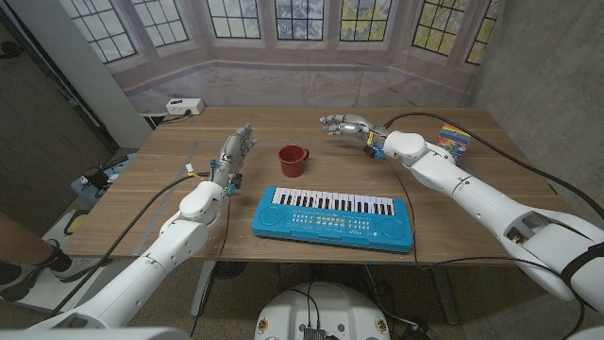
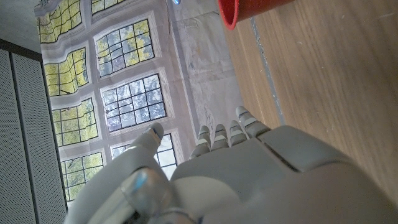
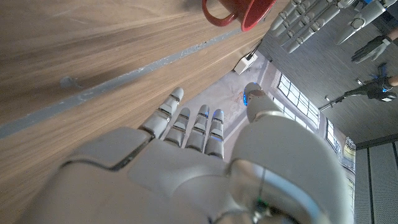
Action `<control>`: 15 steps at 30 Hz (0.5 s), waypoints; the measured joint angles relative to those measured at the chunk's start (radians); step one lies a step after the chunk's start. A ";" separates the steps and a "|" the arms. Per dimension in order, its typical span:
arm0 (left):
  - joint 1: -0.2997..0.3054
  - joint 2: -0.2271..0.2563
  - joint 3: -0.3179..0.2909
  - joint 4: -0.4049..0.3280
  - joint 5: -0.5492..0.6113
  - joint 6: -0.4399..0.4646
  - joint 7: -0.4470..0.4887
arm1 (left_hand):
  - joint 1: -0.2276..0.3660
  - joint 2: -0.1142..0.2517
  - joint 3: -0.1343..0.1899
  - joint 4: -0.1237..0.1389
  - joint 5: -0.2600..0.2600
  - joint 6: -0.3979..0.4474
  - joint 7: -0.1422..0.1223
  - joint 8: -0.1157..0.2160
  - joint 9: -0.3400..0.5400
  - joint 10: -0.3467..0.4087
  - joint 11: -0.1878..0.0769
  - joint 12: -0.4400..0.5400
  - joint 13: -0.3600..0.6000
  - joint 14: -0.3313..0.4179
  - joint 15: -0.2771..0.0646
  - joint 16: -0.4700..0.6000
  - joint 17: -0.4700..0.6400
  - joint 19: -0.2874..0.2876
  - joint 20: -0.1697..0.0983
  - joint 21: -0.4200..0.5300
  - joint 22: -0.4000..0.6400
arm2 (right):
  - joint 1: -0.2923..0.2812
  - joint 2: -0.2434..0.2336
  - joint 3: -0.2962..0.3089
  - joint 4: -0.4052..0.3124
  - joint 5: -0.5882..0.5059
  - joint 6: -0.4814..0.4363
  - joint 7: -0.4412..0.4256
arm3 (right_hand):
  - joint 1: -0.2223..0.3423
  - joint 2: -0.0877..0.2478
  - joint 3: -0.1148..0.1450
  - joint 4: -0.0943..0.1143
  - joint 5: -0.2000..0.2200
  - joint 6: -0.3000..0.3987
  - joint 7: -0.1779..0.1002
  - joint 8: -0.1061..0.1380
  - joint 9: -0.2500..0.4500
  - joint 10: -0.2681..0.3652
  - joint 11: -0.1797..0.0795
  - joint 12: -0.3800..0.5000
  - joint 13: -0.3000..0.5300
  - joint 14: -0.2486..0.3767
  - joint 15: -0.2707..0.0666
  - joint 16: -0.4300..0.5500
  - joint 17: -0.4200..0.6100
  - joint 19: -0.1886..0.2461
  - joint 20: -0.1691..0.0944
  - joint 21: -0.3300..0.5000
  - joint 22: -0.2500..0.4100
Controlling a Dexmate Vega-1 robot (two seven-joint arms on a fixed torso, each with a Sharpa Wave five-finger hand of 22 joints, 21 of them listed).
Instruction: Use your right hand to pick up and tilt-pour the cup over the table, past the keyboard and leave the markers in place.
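The fingers [image 3: 193,127] of the right hand [image 1: 345,124] are extending straight and slightly apart, holding nothing; in the right wrist view the thumb is standing off to one side of them. In the head view this hand is hovering right of centre in the upper half of the frame, above the far part of the bench [image 1: 491,156], fingertips pointing toward frame left. It is well apart from the cup [image 1: 293,160].

The fingers [image 2: 221,135] of the left hand [image 1: 231,151] are likewise lying extended and close together, gripping nothing, with the thumb held apart. In the head view this hand is sitting left of centre, just left of the cup but not touching it.

The cup — red, upright, its handle toward frame right — is standing on the bench just above the upper left corner of the keyboard [image 1: 335,216]. Its rim is also showing at the upper edge of both wrist views.

The keyboard, blue with white keys, is lying slightly angled in the lower centre of the head view, near the front edge of the bench.

A pack of markers [image 1: 454,141] is resting at the right of the frame, partly behind the right forearm. A white power strip [image 1: 184,107] is lying at the upper left, at the far corner of the bench.
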 measured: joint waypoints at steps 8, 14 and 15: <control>0.003 0.001 -0.001 -0.007 0.003 0.007 0.008 | 0.000 0.000 0.000 0.000 0.000 0.000 0.000 0.000 0.000 0.000 0.000 0.000 0.000 0.000 0.000 0.000 0.000 0.005 0.006 -0.007 0.000 | 0.046 0.036 -0.030 0.076 -0.026 0.032 0.037 | 0.052 -0.012 0.005 0.005 0.000 0.018 -0.007 0.004 0.000 0.049 -0.008 0.008 0.000 0.012 0.002 0.000 0.000 0.003 -0.003 -0.004 0.000; 0.002 0.001 -0.001 -0.007 0.003 0.011 0.009 | -0.004 -0.004 0.000 0.000 0.000 0.000 0.000 0.000 0.000 0.000 0.000 0.000 0.005 0.000 0.000 0.000 0.000 0.005 0.005 -0.007 0.000 | 0.078 0.064 -0.050 0.137 -0.043 0.058 0.058 | 0.073 -0.020 0.005 0.005 0.000 0.033 -0.011 0.004 0.000 0.060 -0.013 0.008 0.000 0.020 0.001 0.000 0.000 -0.004 -0.004 -0.007 0.000; 0.001 0.000 0.000 -0.007 0.003 0.011 0.009 | -0.004 -0.004 0.000 0.000 0.000 0.000 0.000 0.000 0.000 0.000 0.000 0.000 0.005 0.000 0.000 0.000 0.000 0.005 0.005 -0.007 0.000 | 0.079 0.065 -0.051 0.139 -0.046 0.062 0.061 | 0.073 -0.021 0.006 0.006 0.000 0.034 -0.012 0.004 0.000 0.065 -0.013 0.008 0.000 0.020 0.001 0.003 0.000 -0.004 -0.004 -0.007 0.000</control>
